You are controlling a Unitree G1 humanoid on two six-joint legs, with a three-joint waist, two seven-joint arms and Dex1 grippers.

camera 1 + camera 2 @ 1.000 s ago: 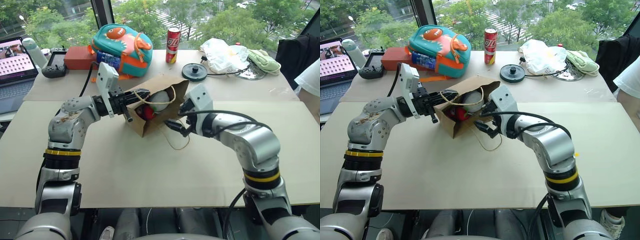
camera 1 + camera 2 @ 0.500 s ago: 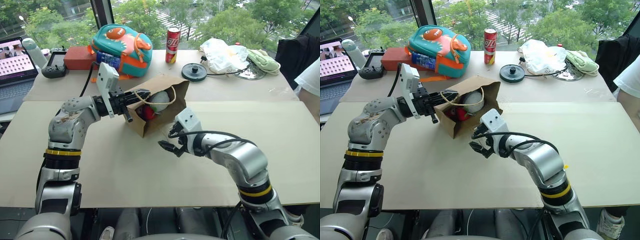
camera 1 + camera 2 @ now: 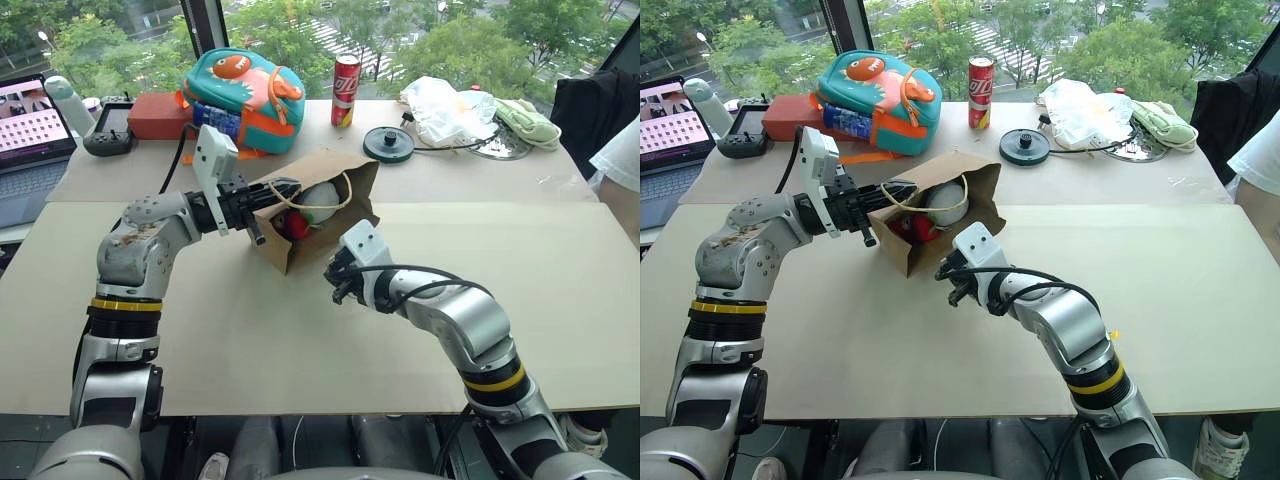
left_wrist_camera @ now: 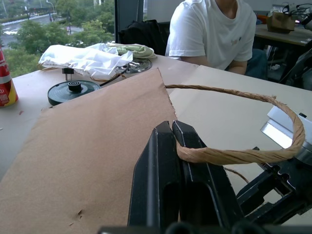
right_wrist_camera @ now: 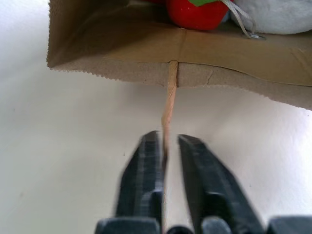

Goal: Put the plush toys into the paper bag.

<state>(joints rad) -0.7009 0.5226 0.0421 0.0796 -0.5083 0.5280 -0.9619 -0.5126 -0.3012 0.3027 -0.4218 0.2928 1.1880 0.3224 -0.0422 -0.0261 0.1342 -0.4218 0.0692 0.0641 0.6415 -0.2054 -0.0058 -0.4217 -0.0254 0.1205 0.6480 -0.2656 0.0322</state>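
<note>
- Your left hand (image 3: 262, 212) is clamped on the paper bag (image 3: 325, 175) rim and one twine handle (image 4: 229, 155), holding it up off the tabletop (image 3: 300, 330).
- Right hand (image 5: 165, 146) is closing on the other handle (image 5: 169, 92).
- Both plush toys, chili pepper (image 5: 197, 12) and puffer fish (image 5: 278, 14), sit inside near the mouth.
- Yank that twine and you'll likely tear it off or tip the toys out.

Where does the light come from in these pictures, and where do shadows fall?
Left eye view: daylight from the windows behind the table; faint shadow beside the paper bag. Right wrist view: the table glares white below the bag's edge.
</note>
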